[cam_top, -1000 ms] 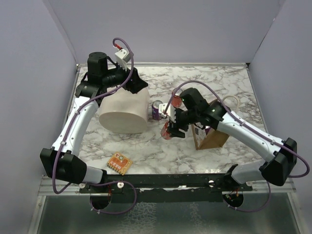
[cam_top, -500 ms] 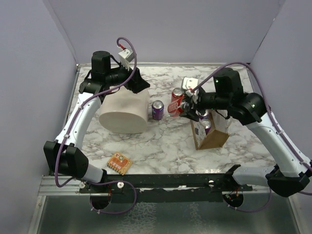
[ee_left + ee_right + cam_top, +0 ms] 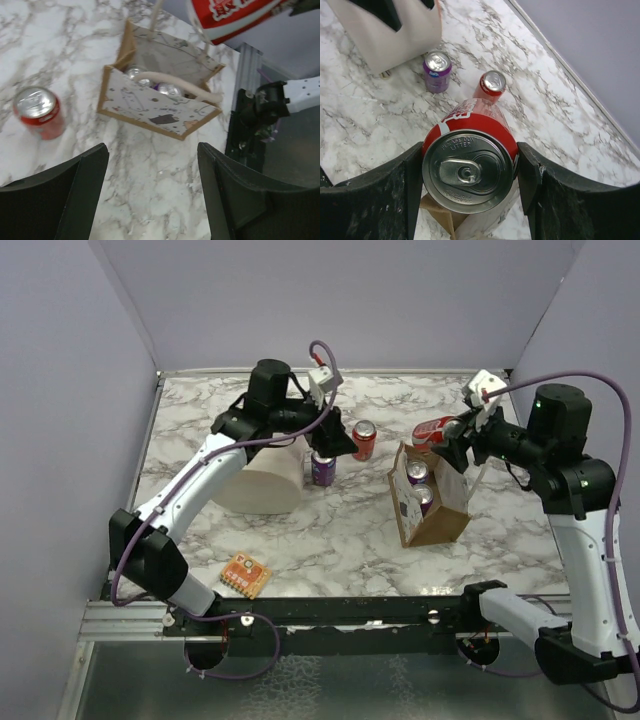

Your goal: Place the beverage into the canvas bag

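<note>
Your right gripper [image 3: 458, 432] grips the red can [image 3: 432, 429], tipped sideways, just above the far rim of the bag [image 3: 440, 525]. Your left gripper [image 3: 328, 445] hangs open, well left of the bag.

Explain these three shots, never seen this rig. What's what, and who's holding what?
Two robot arms, bolted at the near edge of a marble table. The overhead picture looks down from behind them; the other two come from cameras on each wrist, so the dark shapes at their edges are gripper fingers. The right gripper grips a red can, lying sideways above the canvas bag, which already holds two cans. The left gripper is open and empty. On the table: a second red can, a purple can, a cream tub and a small orange item.
</note>
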`<state>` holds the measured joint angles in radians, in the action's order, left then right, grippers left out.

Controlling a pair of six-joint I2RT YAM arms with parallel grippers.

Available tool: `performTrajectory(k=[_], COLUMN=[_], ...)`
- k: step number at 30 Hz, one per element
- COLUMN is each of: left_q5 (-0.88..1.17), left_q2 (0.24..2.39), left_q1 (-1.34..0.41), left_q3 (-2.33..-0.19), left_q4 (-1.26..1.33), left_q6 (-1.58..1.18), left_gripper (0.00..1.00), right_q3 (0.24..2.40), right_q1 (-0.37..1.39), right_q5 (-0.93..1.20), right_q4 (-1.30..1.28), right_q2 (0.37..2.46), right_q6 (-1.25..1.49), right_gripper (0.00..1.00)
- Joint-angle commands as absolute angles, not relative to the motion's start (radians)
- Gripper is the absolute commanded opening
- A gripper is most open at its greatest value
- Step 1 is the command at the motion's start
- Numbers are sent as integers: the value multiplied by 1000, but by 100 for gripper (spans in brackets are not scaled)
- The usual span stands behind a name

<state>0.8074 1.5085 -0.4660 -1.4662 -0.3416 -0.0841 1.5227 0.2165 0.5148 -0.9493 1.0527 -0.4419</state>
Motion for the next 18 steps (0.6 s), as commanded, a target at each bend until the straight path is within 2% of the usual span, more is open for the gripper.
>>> performTrajectory(k=[1, 10, 18], left_q5=[880, 936, 1009], left_q2=[1560, 1730, 1818], left_q1=[-564, -730, -798], left_q3=[-1488, -1502, -1523], left_q4=[-278, -152, -25], left_q6=[-184, -357, -513], left_gripper=[74, 71, 70], right_q3=[1453, 1369, 1295], right_q1=[101, 90, 91], right_q5=[577, 472, 401], right_q4=[-844, -901, -888], right_q2=[976, 995, 1022], right_q6=[-417, -473, -499], right_gripper=[1, 1, 1])
